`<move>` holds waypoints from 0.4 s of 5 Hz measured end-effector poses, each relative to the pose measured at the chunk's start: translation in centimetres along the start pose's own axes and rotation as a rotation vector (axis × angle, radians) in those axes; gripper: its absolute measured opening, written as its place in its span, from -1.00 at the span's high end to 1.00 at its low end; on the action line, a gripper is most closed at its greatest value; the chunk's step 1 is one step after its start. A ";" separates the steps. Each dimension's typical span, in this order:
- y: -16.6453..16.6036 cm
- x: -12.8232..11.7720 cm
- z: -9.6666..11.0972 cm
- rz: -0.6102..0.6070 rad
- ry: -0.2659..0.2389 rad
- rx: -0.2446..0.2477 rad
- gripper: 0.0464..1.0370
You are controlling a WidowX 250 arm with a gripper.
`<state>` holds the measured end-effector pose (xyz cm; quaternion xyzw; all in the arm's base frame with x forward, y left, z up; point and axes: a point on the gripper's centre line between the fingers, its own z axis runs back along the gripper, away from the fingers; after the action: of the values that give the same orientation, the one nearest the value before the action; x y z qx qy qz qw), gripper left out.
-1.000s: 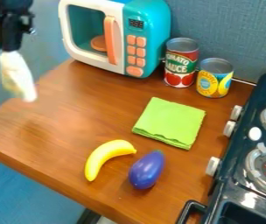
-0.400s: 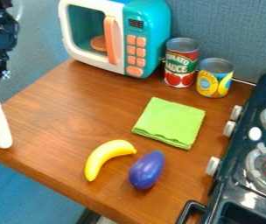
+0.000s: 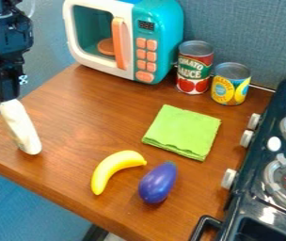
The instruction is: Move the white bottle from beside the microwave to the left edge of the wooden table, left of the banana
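At the left of the camera view hangs my gripper (image 3: pixel 7 100), shut on the upper end of a long white object (image 3: pixel 21 128). That object slants down and slightly right over the left part of the wooden table (image 3: pixel 76 117); whether its lower end touches the wood I cannot tell. To its right a yellow banana (image 3: pixel 113 168) lies near the front edge, with a purple eggplant (image 3: pixel 158 182) just beside it. Behind them a folded green cloth (image 3: pixel 182 132) lies flat.
A toy microwave (image 3: pixel 161 28) with its orange handle stands at the back. Right of it are a tomato sauce can (image 3: pixel 194 68) and a yellow-labelled can (image 3: pixel 230 84). The dark toy stove (image 3: pixel 258 188) runs along the right edge.
The gripper went left and toward the front with the white object, then came back a little to the right. The banana, eggplant and cloth have not moved.
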<state>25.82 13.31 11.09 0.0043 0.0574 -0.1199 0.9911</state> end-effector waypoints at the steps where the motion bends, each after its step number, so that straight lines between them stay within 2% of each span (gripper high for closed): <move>1: 0.0 0.6 0.3 0.015 -0.039 -0.005 0.61; 2: 0.6 1.2 0.7 0.059 -0.052 0.015 0.61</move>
<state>27.21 13.62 11.65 0.0102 0.0307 -0.0910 0.9953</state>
